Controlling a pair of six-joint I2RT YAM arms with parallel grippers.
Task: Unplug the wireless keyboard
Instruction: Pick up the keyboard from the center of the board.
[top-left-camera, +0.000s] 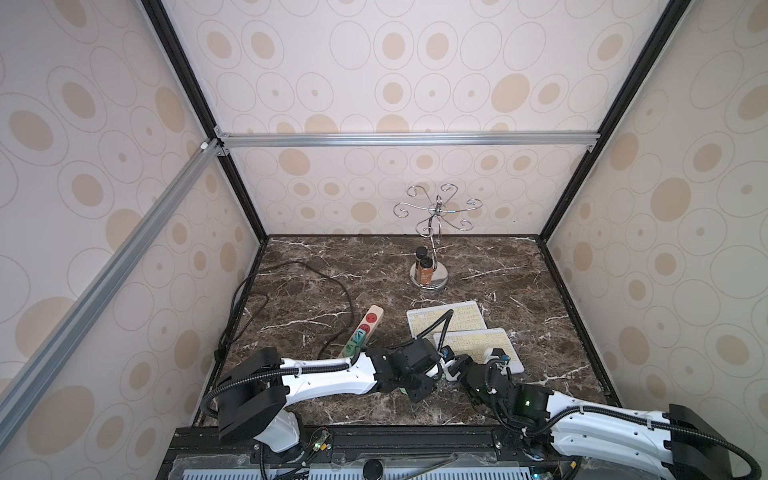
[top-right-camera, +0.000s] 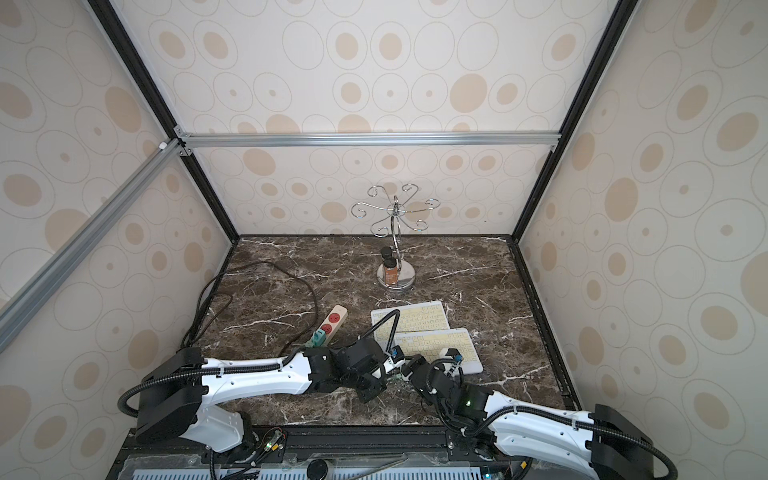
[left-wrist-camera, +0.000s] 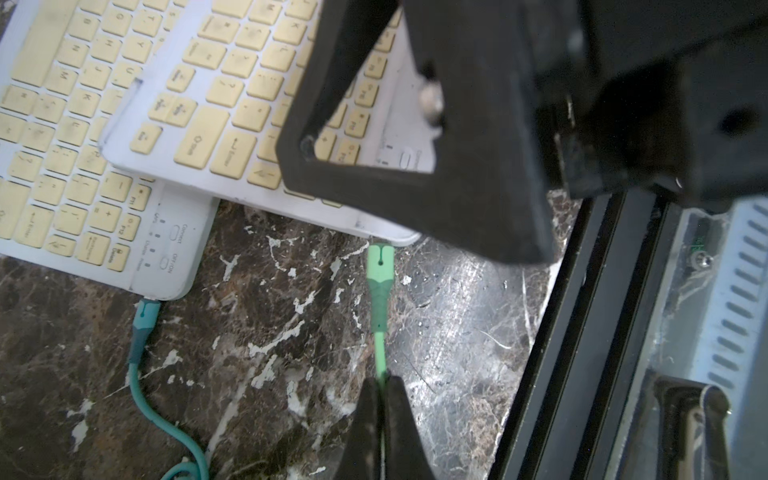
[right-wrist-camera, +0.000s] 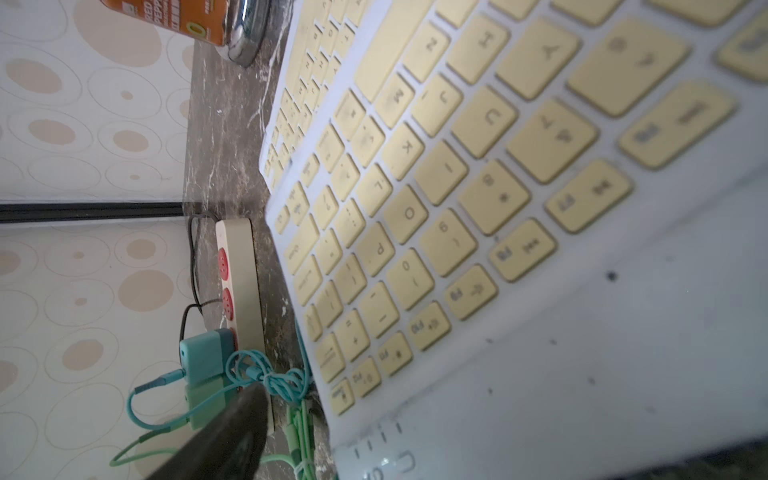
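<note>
Two white keyboards with yellow keys lie overlapped; the near keyboard (top-left-camera: 478, 345) (left-wrist-camera: 232, 104) rests partly on the far keyboard (top-left-camera: 461, 318) (left-wrist-camera: 62, 166). A green plug (left-wrist-camera: 380, 266) sits right at the near keyboard's edge; I cannot tell whether it is still seated. My left gripper (left-wrist-camera: 383, 384) is shut on the green cable (left-wrist-camera: 379, 353) just behind that plug. A teal plug (left-wrist-camera: 143, 316) is in the far keyboard. My right gripper (top-left-camera: 473, 362) stands wide over the near keyboard's corner, with one black finger (right-wrist-camera: 224, 432) beside its edge.
A beige power strip (top-left-camera: 365, 328) (right-wrist-camera: 241, 270) holds a teal charger (right-wrist-camera: 205, 353) and a green charger (right-wrist-camera: 203, 407), with bundled cables beside them. A chrome hook stand (top-left-camera: 432, 232) and a spice bottle (top-left-camera: 424, 268) stand at the back. A dark cord (top-left-camera: 332, 291) loops left. The table's black front rail (left-wrist-camera: 582, 332) is close.
</note>
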